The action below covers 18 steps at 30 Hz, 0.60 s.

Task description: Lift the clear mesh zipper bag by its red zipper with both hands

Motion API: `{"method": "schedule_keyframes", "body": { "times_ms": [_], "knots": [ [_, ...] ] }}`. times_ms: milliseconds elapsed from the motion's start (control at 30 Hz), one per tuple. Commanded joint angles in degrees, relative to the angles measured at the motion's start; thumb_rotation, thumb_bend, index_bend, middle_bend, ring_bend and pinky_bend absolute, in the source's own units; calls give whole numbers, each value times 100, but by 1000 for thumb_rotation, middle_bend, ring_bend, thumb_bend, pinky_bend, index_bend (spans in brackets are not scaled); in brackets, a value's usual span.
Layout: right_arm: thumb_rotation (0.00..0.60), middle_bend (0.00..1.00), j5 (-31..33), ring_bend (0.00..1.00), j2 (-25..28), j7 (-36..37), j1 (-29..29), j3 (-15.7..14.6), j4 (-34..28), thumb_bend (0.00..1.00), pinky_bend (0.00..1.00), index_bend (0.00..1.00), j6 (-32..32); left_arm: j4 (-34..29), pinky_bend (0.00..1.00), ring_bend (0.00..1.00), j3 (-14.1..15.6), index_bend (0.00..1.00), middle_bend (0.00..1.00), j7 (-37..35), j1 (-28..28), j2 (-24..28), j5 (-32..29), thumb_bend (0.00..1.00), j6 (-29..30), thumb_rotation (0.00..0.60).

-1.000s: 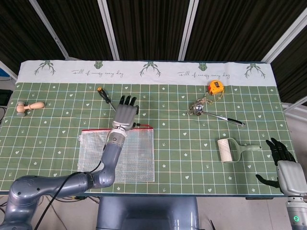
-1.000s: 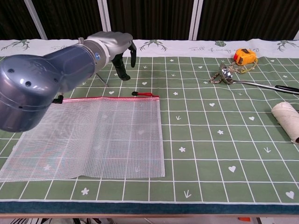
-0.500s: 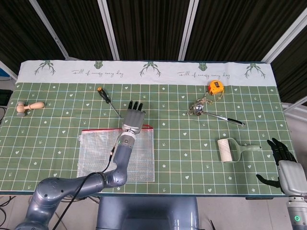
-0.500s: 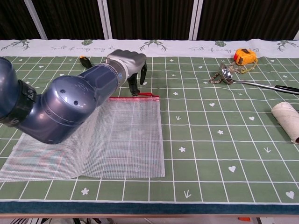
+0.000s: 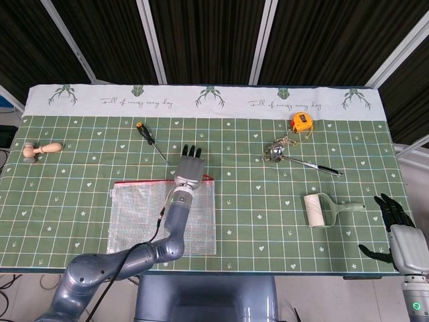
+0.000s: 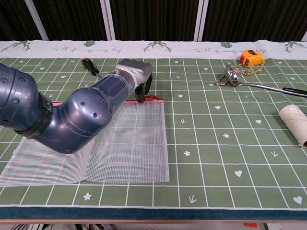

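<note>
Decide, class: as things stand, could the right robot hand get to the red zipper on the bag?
Probably not without a long reach. The right robot hand sits off the table's near right corner, while the zipper lies far across, under the left robot hand. Only the lint roller lies roughly between them.

Glossy blue-grey arms, black-fingered silver left hand (image 5: 188,169)

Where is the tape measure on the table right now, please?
The tape measure sits at the table's far right in the head view, just behind the metal strainer, well away from the mesh bag.
</note>
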Motion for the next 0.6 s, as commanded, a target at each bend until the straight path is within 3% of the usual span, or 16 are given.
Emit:
{"method": "schedule_keyframes", "body": {
  "times_ms": [33,600],
  "knots": [
    [600,0,4,0,4,5,0,1,-4,147,187,0,-4,91,0,0,-27,490,113,7,-35,-58,16,347,-52,600],
    [600,0,13,0,26,15,-9,-1,-44,157,187,0,-6,309,0,0,-88,542,128,-21,38,-186,111,355,-157,600]
  ]
}}
